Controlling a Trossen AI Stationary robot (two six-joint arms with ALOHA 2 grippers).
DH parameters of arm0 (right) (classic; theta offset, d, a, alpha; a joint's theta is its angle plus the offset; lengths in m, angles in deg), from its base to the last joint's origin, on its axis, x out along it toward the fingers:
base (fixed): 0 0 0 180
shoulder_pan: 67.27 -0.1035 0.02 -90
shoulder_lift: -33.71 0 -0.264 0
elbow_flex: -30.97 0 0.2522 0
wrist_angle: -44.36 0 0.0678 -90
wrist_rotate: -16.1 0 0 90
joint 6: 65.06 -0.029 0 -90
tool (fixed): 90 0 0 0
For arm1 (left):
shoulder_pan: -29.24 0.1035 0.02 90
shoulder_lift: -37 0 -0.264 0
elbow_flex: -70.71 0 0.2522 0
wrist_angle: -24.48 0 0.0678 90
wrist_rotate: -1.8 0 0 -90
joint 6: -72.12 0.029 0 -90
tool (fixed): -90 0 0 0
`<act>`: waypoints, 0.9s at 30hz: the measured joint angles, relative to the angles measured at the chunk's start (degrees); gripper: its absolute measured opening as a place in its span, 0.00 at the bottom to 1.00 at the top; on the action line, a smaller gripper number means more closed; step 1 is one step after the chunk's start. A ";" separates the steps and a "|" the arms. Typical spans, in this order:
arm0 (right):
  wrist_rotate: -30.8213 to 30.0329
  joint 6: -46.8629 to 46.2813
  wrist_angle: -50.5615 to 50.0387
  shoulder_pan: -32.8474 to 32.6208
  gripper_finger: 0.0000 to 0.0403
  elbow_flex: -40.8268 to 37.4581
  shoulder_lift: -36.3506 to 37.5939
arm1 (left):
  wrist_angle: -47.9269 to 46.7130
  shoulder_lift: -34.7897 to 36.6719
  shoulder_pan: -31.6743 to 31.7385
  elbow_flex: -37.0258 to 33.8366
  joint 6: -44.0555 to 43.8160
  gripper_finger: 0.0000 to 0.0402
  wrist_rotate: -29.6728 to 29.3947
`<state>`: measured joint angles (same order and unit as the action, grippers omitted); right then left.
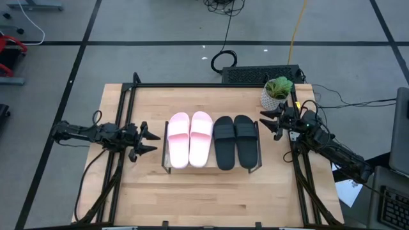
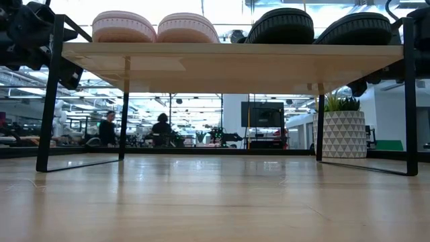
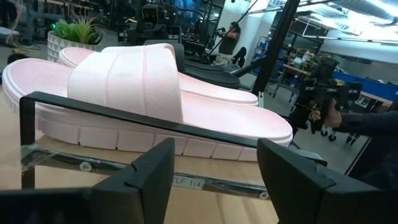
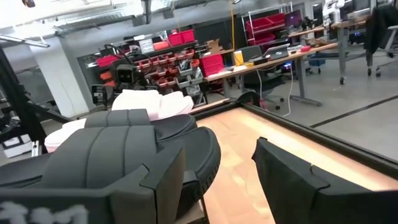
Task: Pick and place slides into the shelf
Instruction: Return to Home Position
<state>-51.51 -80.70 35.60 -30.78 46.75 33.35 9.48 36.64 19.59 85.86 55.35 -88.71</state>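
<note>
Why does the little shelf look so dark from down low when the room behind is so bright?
Low view: the bright room behind the shelf backlights it, so its frame and the black slides turn into dark shapes, and the table shows a pale sheen. High view: the light is even, but the pink slides look washed out, nearly white in places.

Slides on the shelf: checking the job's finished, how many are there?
4. Two pale pink slides lie on the left half of the wooden-topped shelf in the high view, two matte black slides on the right half. None seems hidden.
</note>
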 joint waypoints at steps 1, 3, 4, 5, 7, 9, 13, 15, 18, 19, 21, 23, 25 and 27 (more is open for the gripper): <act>0.02 -0.18 -0.07 0.00 0.46 0.00 -0.01 | 0.01 0.00 0.00 0.00 -0.12 0.56 0.00; 0.04 -0.56 -0.09 0.00 0.46 0.00 -0.16 | 0.08 0.00 0.00 0.00 -0.16 0.56 0.00; 0.05 -0.56 -0.04 0.00 0.46 0.00 -0.17 | 0.25 0.00 0.00 -0.01 -0.16 0.56 0.00; 0.09 -0.56 0.09 0.00 0.46 0.00 -0.17 | 0.53 0.00 0.00 -0.03 -0.17 0.56 -0.03; 0.13 -0.56 0.25 0.00 0.46 0.00 -0.17 | 1.12 0.00 0.00 -0.11 -0.21 0.56 -0.18; 0.13 -0.56 0.30 0.00 0.46 0.00 -0.17 | 1.52 0.00 0.00 -0.13 -0.22 0.56 -0.22; 0.13 -0.56 0.32 0.00 0.46 0.00 -0.17 | 1.86 -0.02 0.00 -0.13 -0.20 0.56 -0.22; 0.13 -0.56 0.34 0.00 0.46 0.00 -0.17 | 2.04 -0.02 0.00 -0.13 -0.20 0.56 -0.22; 0.13 -0.56 0.41 0.00 0.46 0.00 -0.17 | 2.10 -0.01 0.00 -0.13 -0.20 0.56 -0.20; 0.13 -0.56 0.41 0.00 0.46 0.00 -0.17 | 2.18 -0.02 0.00 -0.13 -0.20 0.56 -0.20; 0.13 -0.56 0.46 0.00 0.46 0.00 -0.17 | 2.19 -0.02 0.00 -0.13 -0.20 0.56 -0.20; 0.13 -0.56 0.52 0.00 0.46 0.00 -0.17 | 2.21 -0.02 0.00 -0.13 -0.20 0.56 -0.20; 0.13 -0.56 0.52 0.00 0.46 0.00 -0.17 | 2.21 0.00 0.00 -0.13 -0.20 0.56 -0.17; 0.13 -0.56 0.52 0.00 0.46 0.00 -0.17 | 2.24 -0.02 0.00 -0.13 -0.20 0.56 -0.17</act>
<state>-51.38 -81.27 36.12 -30.78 46.75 33.18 11.71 36.62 19.59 85.73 55.14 -88.89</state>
